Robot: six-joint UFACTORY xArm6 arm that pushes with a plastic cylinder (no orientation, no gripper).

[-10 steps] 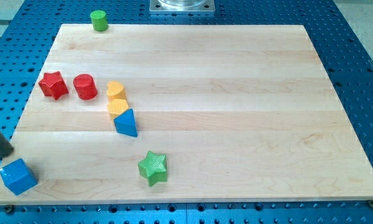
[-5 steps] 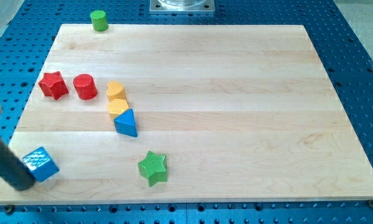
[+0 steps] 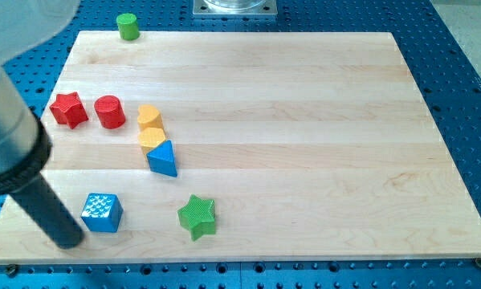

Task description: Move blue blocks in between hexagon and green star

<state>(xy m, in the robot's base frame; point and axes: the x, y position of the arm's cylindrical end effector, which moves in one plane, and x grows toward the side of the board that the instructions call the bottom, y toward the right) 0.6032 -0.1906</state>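
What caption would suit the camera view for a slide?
My tip sits just left of the blue cube, with the green star farther right on the wooden board.

There is just the one camera, set high off the near edge of the table point(image 3: 304, 160) and tilted steeply down across it, so the wooden top narrows toward the view's top, where a grey metal mount point(image 3: 235, 7) sits just past the far edge. It stands close enough that the table nearly fills the picture, with only strips of blue perforated base point(image 3: 465, 96) showing round it. The arm comes in from the view's upper left, large and blurred, and my tip point(image 3: 70, 241) lands near the bottom left corner.
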